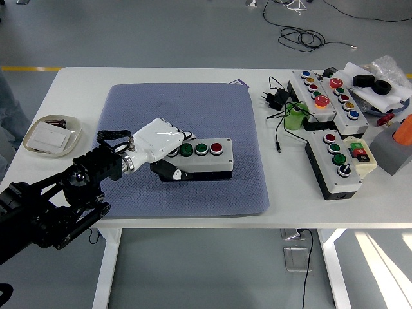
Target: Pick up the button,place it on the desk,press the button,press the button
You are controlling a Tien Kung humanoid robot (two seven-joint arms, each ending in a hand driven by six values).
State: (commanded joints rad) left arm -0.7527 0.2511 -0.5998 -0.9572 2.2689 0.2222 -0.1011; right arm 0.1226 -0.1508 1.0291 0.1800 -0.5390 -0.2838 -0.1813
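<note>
Left hand [158,143] is white, on a black arm coming in from the lower left, fingers wrapped over the left end of the button box [199,158] and grasping it, thumb under its front edge. Box is a grey four-button unit with a black base: two green buttons and one red button [216,149] in a row on top, red at the right end, the leftmost button partly hidden by the hand. It sits roughly level at the middle of the blue-grey mat [187,116], low over or on the mat; can't tell if the base is fully down. Mat covers the centre of the white table [77,84]. Right hand not in view. Left of the mat, near the table's left edge, a shallow dish [53,136] with a white square block in it. Right side of the table, well apart from the mat: a long multi-button panel [322,96], a smaller control box [335,164] nearer the front edge with red, green and black controls, a black power adapter [277,98] with a thin cable, a green roll [296,118] just beside the panel, and some bagged parts at the far right corner
</note>
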